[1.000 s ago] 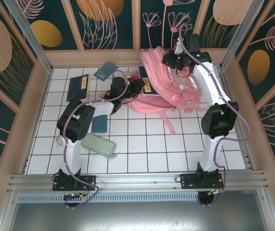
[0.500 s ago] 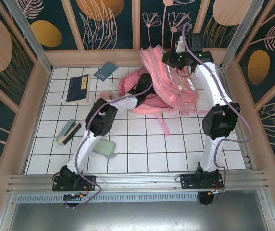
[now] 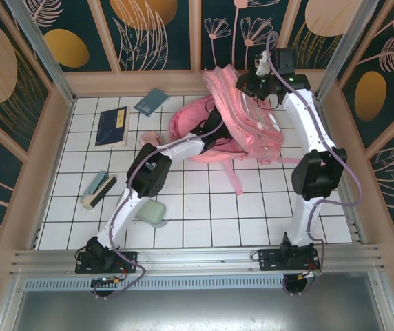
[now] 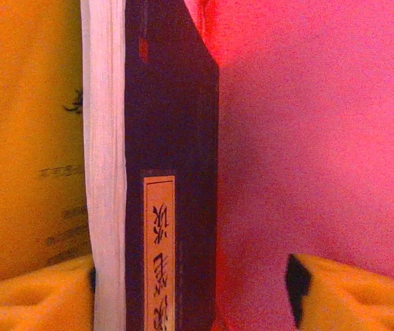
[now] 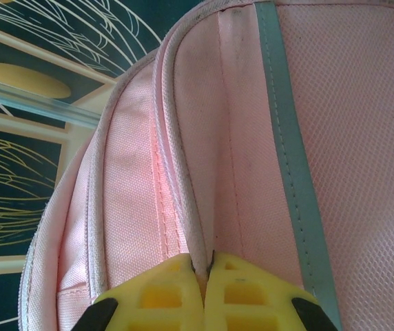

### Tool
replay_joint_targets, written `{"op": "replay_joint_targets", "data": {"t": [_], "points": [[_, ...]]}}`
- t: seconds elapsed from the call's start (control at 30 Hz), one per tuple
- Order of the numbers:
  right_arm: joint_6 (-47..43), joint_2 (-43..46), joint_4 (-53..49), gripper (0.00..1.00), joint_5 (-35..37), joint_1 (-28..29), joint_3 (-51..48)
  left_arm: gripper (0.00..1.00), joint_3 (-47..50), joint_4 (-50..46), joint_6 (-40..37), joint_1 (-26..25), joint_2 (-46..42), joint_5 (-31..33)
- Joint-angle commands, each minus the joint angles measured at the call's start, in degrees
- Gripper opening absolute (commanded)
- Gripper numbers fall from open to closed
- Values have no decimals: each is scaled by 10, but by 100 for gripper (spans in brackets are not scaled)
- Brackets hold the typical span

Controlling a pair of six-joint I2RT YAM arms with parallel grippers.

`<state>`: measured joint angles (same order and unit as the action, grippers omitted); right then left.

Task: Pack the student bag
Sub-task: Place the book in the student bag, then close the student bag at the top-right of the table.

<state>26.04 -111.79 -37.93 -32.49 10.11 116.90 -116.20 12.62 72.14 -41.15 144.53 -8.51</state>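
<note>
One bag (image 3: 252,127), top seam pinched by right claw (image 5: 207,267). Left claw (image 4: 190,279) spread inside bag, one dark book (image 4: 173,138) between fingers (image 4: 32,296), vertical label, Chinese characters. Two more left of it: navy book (image 3: 111,126), teal book (image 3: 151,101).

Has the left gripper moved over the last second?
Yes. The left gripper has gone right, away from the dark blue book on the tiles, and into the student bag.

Left claw (image 4: 190,300) buried in student bag (image 3: 255,127), book (image 4: 173,138) cropped top and bottom
</note>
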Motion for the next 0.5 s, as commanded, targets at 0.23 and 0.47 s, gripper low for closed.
{"op": "replay_joint_targets", "data": {"t": [0.23,0.47], "points": [[-32,59,77,0,5,-22,-57,86,191,-43,-75,30,-229,39],[-58,51,83,0,39,-14,-106,86,350,-74,-117,71,-381,67]]}}
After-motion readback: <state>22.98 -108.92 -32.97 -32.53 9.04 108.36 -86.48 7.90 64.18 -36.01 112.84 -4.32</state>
